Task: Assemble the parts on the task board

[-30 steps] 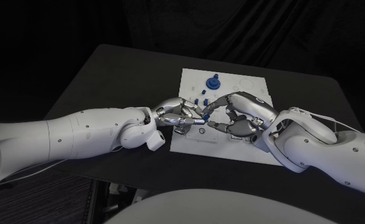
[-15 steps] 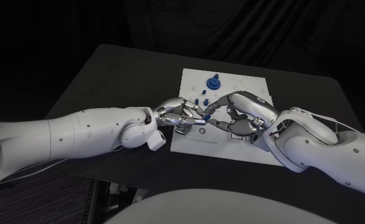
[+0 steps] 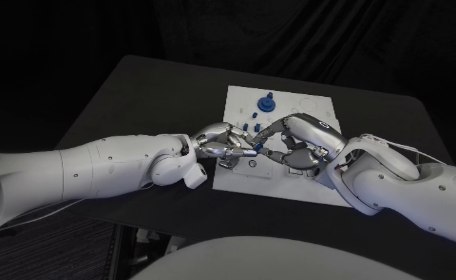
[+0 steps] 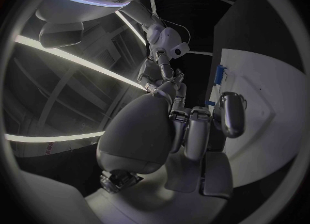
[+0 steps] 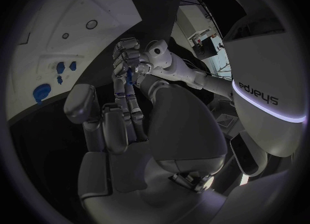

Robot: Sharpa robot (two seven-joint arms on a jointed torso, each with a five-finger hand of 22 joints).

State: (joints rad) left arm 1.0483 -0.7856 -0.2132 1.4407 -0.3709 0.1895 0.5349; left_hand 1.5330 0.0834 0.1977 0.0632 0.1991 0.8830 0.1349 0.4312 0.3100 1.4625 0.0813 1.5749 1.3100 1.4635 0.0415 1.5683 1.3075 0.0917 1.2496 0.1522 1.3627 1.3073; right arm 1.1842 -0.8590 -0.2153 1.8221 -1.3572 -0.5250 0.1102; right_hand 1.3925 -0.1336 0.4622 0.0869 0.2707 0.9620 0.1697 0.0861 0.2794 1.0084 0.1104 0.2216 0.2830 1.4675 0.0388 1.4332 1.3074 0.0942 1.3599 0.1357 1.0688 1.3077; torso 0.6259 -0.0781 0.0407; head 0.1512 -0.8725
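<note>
— Hands: what do we see?
— Our left hand and right hand meet fingertip to fingertip over the white board's left edge, with one small blue part between them.

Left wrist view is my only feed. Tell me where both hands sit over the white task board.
Observer: In the head view, the left hand and the right hand meet fingertip to fingertip over the left half of the white task board.
Operator: Report what is between them.
Observer: A small blue part shows between their fingertips. I cannot tell which hand holds it.
Operator: List what else stands on the board.
Observer: A round blue knob-like part stands near the far edge. A few small blue pegs lie between it and the hands.
</note>
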